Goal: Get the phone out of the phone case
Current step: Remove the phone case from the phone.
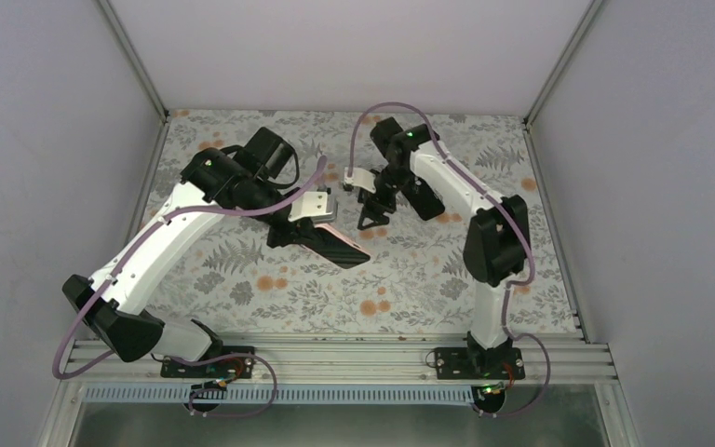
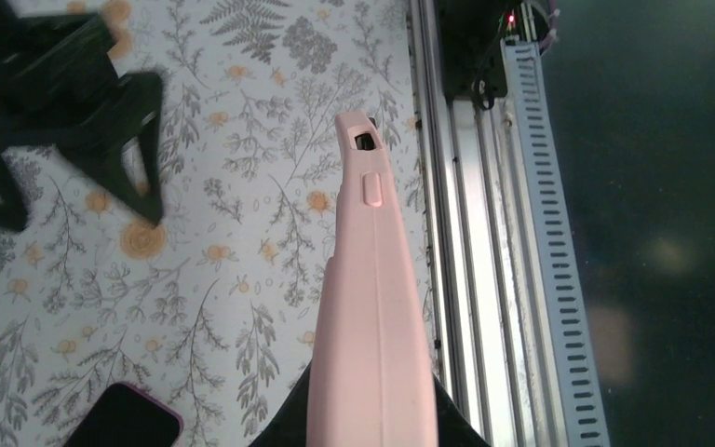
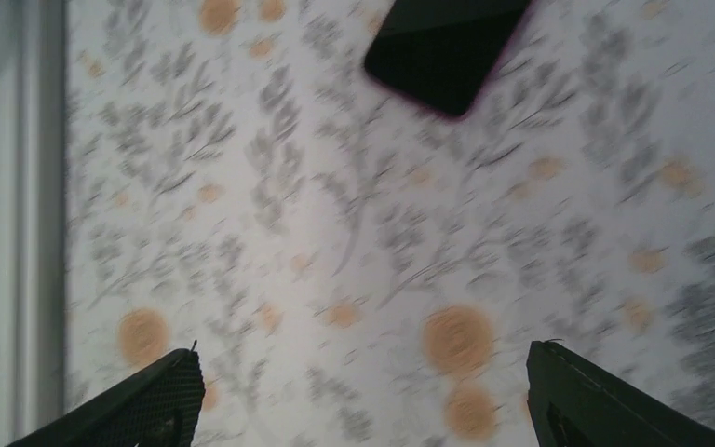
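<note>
My left gripper is shut on the pink phone case and holds it edge-on above the table. In the left wrist view the case runs up from between my dark fingers, with a button and a cut-out near its far end. The black phone, with a thin magenta rim, lies flat on the floral table just beside and below the case. It also shows in the left wrist view and the right wrist view. My right gripper is open and empty above the table, left of the phone.
The floral table cover spans the workspace. The aluminium rail with the arm bases runs along the near edge. White walls enclose the back and sides.
</note>
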Robot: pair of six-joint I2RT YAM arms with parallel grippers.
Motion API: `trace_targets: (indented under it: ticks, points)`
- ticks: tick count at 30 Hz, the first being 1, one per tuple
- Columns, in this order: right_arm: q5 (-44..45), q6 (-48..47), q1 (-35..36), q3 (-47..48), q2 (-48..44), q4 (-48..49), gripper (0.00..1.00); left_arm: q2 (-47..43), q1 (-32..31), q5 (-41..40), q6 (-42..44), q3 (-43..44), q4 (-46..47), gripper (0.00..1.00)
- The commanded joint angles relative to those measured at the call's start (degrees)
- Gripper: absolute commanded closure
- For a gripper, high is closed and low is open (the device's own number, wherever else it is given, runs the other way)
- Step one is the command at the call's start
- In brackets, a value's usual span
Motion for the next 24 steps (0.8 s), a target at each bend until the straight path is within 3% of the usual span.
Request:
trace_targets:
  ticks: [1, 5, 10, 24]
  points:
    - [-2.85, -0.41, -0.18, -10.84, -10.52, -0.28, 0.14, -1.39, 0.37, -0.98, 2.05, -1.1, 0.74, 0.98]
    - [-6.45, 0.74, 0.53, -20.36, -18.73, 1.11, 0.14, -0.91, 0.87, -1.58, 2.95, -1.3, 0.74, 0.98]
    - [-12.44, 0.96, 0.62, -24.57, -26.42, 1.66, 0.14, 0.45, 1.64, -1.44, 3.53, -0.29, 0.74, 0.98]
    - [-15.88, 2.11, 0.68, -26.44, -26.97, 4.22, 0.18, 3.12, 1.84, 0.45, 3.71, 2.01, 0.74, 0.98]
